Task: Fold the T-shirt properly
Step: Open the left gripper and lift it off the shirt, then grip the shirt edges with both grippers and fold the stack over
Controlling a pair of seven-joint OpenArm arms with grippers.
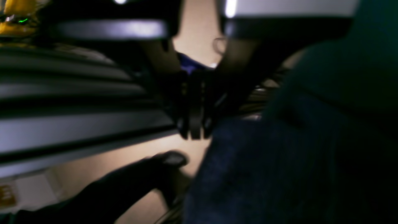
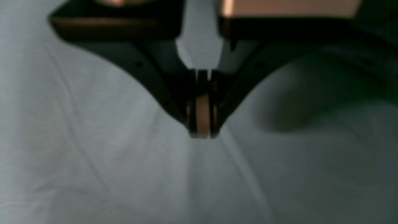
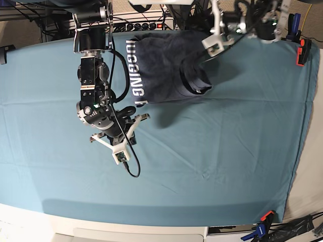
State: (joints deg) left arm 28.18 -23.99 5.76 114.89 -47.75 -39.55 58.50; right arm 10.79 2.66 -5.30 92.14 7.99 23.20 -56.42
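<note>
Lying bunched, blue-grey T-shirt [image 3: 166, 65], white lettering showing

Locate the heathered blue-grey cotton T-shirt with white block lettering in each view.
Left wrist: the heathered blue-grey cotton T-shirt fills the lower right as dark, blurred cloth, beside the shut left gripper.
Right wrist: pale grey fabric fills the frame under the shut right gripper, the table cloth, not the shirt.
Base: top centre, lettering on its left, lying on the teal table cloth.
Shared landmark: the table cloth.
</note>
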